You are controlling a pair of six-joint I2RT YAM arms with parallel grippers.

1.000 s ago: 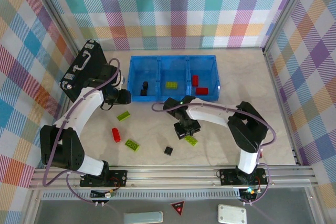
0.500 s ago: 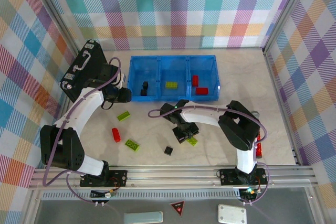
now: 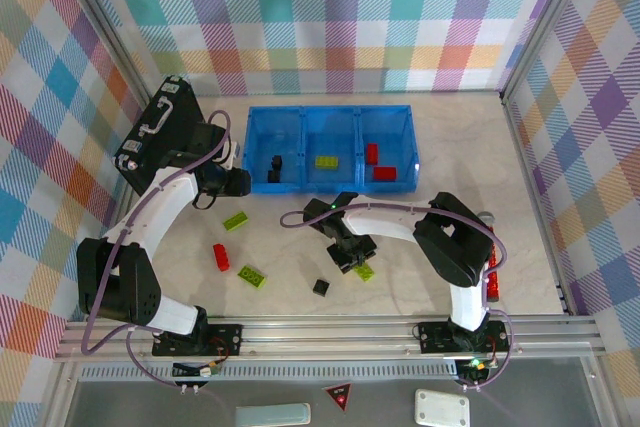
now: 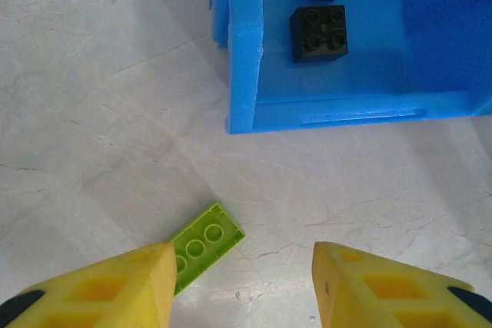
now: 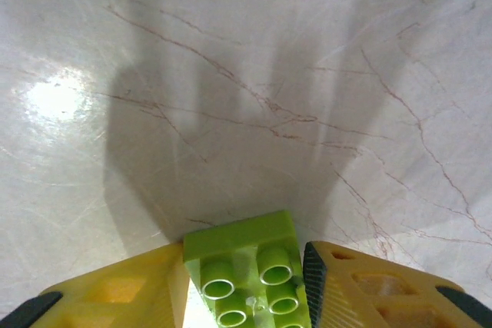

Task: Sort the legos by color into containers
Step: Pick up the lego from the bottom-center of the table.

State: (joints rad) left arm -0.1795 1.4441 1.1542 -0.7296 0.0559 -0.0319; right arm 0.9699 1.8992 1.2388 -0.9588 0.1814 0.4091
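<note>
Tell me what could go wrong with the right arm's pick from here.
The lime brick sits slightly skewed between the fingers of the right gripper, so it may twist or slip out on lifting. The black cube lies close by; a dropped brick or a low sweep could knock it away.

A marble table (image 3: pixel 450 147) carries a blue tray (image 3: pixel 330 109). Before the tray lie green bricks (image 3: pixel 235 220) (image 3: pixel 251 275), a red brick (image 3: pixel 221 256) and a black cube (image 3: pixel 320 287).

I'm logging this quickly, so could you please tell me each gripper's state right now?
Left gripper: open, holding nothing.
Right gripper: closing on a lime-green brick.
</note>
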